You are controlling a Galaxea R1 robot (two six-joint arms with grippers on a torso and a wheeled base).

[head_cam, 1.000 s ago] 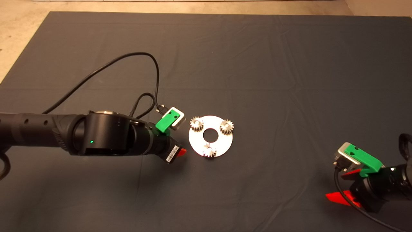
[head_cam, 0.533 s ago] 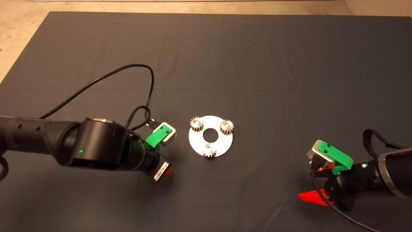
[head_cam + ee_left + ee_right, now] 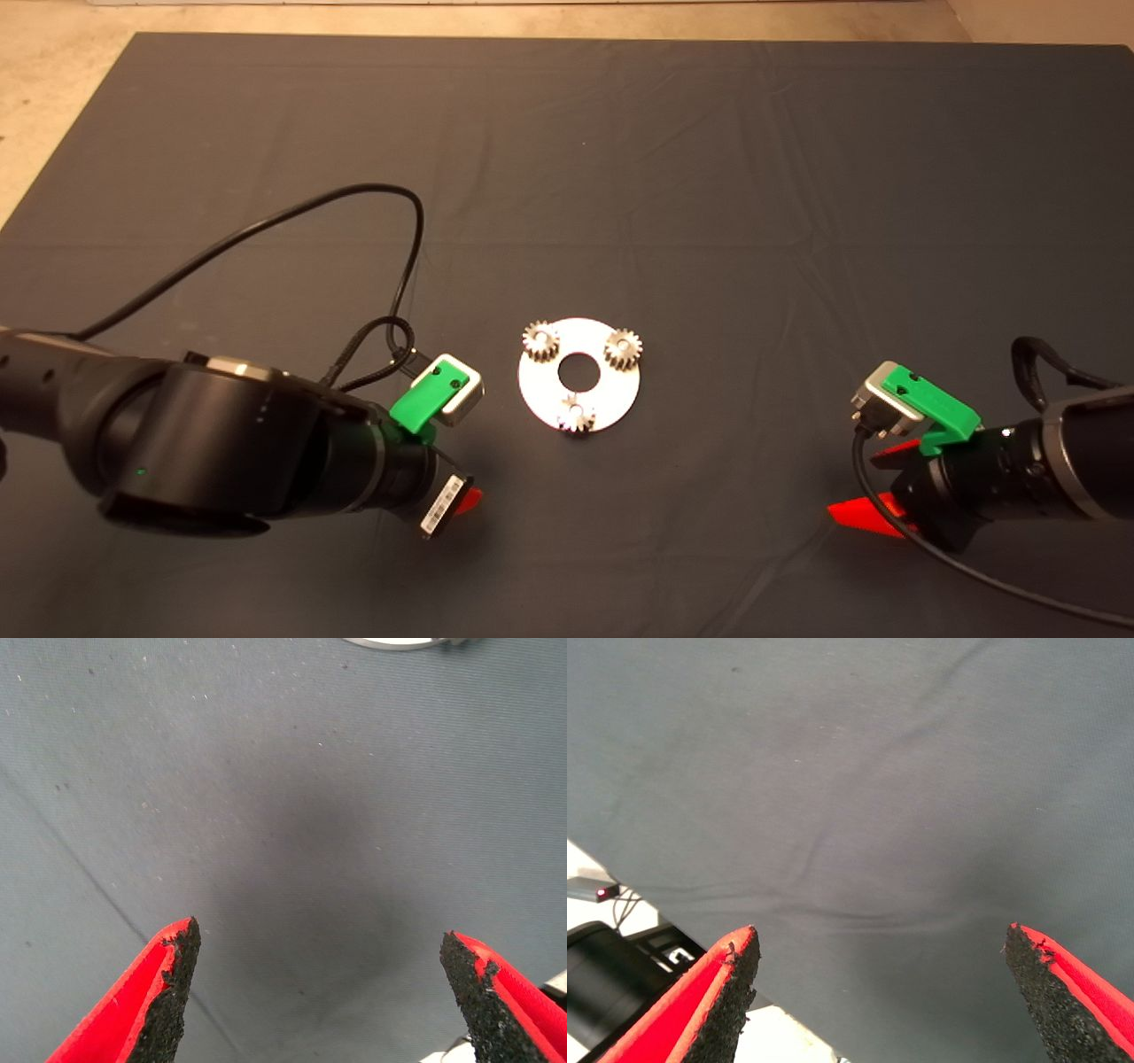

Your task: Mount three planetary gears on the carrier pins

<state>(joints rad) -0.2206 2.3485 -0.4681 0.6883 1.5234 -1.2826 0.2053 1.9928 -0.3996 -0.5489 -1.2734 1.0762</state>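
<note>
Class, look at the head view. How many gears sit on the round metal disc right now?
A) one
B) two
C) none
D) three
D: three planetary gears sit spaced around the rim of the disc, while both grippers are empty and away from it.

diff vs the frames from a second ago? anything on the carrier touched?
The left tool backed away from the disc toward the mat's near-left, open and empty. The right tool came in from the lower-right edge, also open and empty, far from the disc. Nothing was gripped or released. The three planetary gears sit on the disc as before; disc and mat did not move.
</note>
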